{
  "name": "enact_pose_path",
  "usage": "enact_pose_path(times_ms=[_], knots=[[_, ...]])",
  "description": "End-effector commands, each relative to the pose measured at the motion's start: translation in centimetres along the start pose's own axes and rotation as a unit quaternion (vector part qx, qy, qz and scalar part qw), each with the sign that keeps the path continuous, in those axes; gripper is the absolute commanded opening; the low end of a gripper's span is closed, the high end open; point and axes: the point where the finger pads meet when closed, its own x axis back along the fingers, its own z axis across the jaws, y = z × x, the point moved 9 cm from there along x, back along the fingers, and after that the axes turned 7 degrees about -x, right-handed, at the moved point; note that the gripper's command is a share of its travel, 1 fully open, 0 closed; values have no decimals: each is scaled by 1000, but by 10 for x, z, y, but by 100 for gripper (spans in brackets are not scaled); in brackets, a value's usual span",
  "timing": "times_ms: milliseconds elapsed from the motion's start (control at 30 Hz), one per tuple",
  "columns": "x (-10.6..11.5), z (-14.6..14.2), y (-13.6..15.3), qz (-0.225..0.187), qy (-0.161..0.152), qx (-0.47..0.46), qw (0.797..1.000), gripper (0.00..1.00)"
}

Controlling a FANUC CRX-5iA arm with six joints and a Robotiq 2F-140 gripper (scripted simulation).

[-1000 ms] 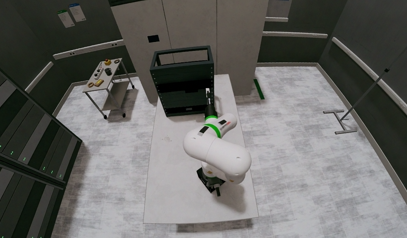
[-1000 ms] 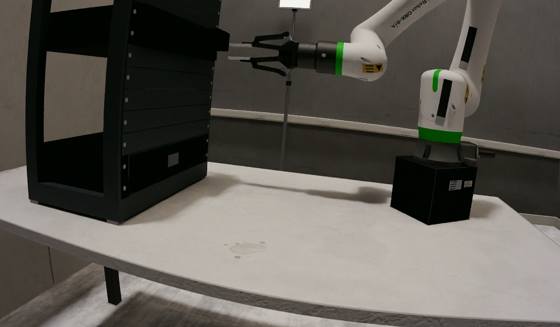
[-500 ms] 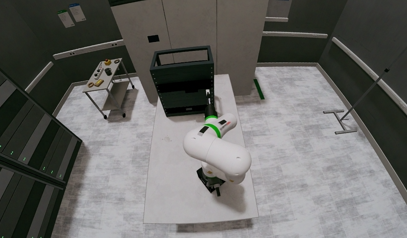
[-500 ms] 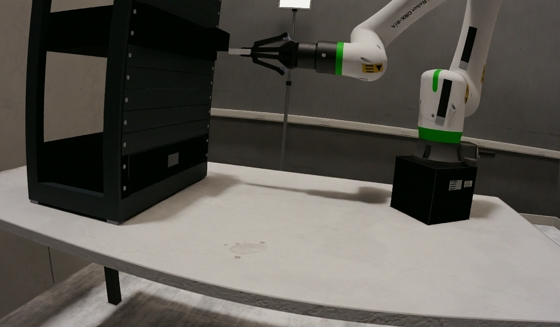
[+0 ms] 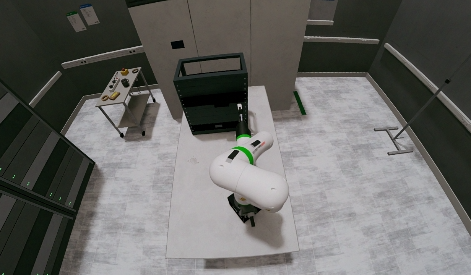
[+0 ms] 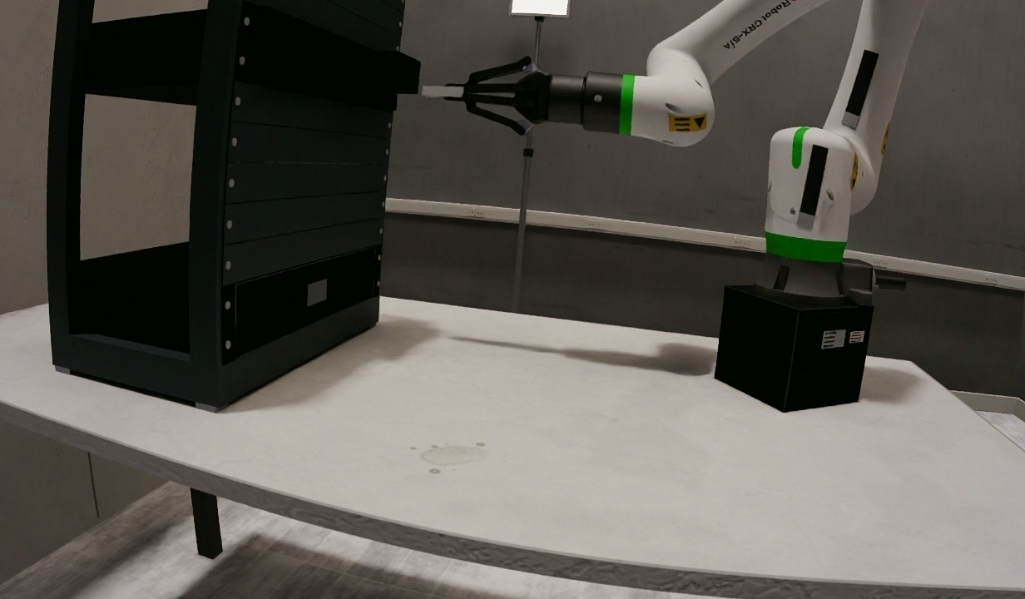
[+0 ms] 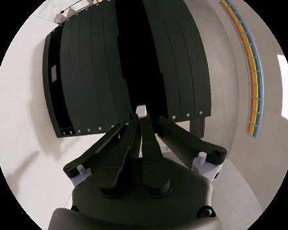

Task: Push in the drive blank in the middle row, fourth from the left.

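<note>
The black rack [image 5: 211, 92] stands at the far end of the white table [image 5: 226, 191]; it also shows in the side view [image 6: 218, 185] and the wrist view [image 7: 127, 60]. Dark drive blanks cover its front, and one row stands out from the front face [image 6: 393, 74]. My gripper [image 6: 435, 91] is shut and empty, held level with its pale fingertips pointing at the right end of that row. I cannot tell if the tips touch it. The gripper also shows from above [image 5: 239, 106] and in the wrist view [image 7: 141, 111].
The arm's black pedestal [image 6: 791, 349] sits on the near half of the table. A tall grey cabinet [image 5: 223, 34] stands behind the rack. A cart with small items [image 5: 122, 85] is to the left and a light stand [image 5: 398, 140] to the right.
</note>
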Motion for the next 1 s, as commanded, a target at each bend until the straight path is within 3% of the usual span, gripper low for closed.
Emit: enact_pose_path(times_ms=[0,200,567,967], knots=[[17,9,-14,0,0,0,1000,10],[21,11,-19,0,0,0,1000,10],[-17,11,-19,0,0,0,1000,10],[-17,11,-19,0,0,0,1000,10]])
